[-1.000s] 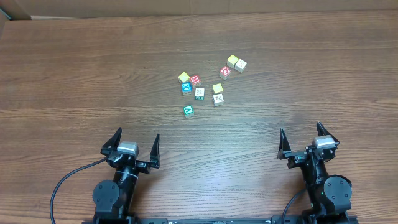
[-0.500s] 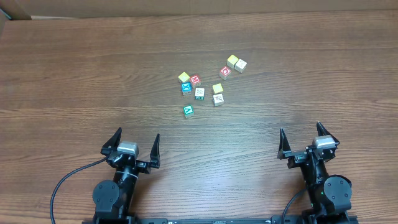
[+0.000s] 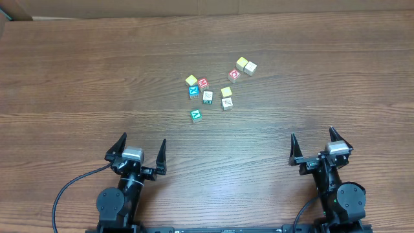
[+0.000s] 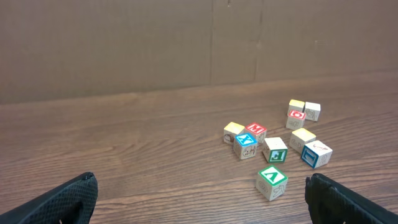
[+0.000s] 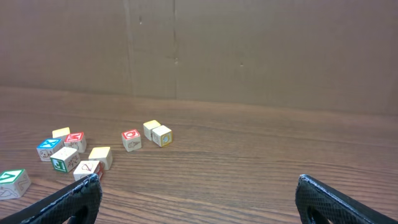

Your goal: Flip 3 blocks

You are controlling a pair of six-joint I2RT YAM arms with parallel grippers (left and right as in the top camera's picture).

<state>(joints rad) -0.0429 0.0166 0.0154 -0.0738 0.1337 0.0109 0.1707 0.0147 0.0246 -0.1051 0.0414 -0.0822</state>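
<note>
Moved since earlier: nothing; cubes, arms and jaws match both earlier overhead views.
Meaning for the task: by my judgement the work has not begun, with no block touched and all three flips outstanding.
Blocks: the teal-topped block (image 3: 196, 115) sits alone, just above frame centre. The cream block with a green mark (image 3: 207, 96) and the cream block with a red-brown mark (image 3: 227, 103) lie in the cluster above it, near each other but apart.
Other cubes: the blue-topped cube (image 3: 193, 91), yellow-topped cubes (image 3: 191, 81) and red-faced cubes (image 3: 203, 83) crowd the same cluster. A yellow and cream pair sits at its upper right.
Left gripper (image 3: 143, 144): lower left of frame, jaws spread wide, empty, well apart from every cube.
Right gripper (image 3: 312, 139): lower right of frame, jaws spread wide, empty, farther away.
Wooden table (image 3: 77, 77): bare brown grain around the cluster.
Hard to make out: the marks are too small to read overhead. Which three are meant stays a guess. The undersides are hidden. Both wrist views show only the fingertips at the bottom corners.
</note>
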